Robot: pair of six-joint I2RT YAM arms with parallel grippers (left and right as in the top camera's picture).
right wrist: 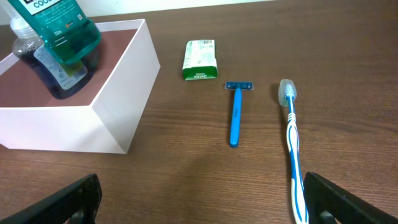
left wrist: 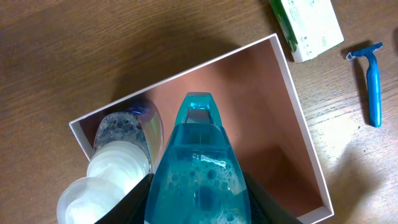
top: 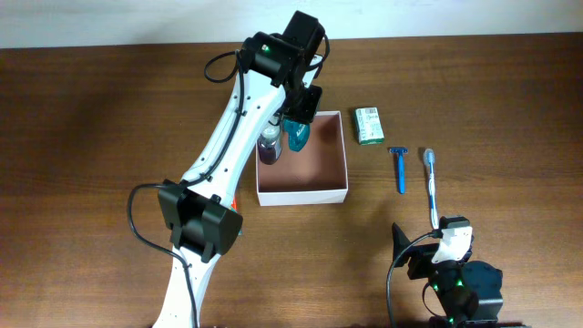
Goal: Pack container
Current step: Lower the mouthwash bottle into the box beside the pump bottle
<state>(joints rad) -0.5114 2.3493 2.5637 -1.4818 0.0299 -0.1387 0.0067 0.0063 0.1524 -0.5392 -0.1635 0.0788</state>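
- Overhead: the container (top: 314, 173) sits centre frame; the left claw (top: 297, 126) clamps a blue bottle (top: 297, 139) at its upper-left corner.
- Left wrist: the thin walls are likely light and flimsy, best pinched at a corner; the floor's right half is free.
- Right wrist: the right claw (right wrist: 202, 193) is spread wide and empty; a razor (right wrist: 234, 115) and a toothbrush (right wrist: 291, 149) lie ahead.

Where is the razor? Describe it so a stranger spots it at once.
Find the big square white-walled container. To its right, in the overhead view, lie a green-and-white soap box, the razor and a toothbrush. The razor is the middle one: solid blue, shorter than the toothbrush, with a crosswise T-shaped head.
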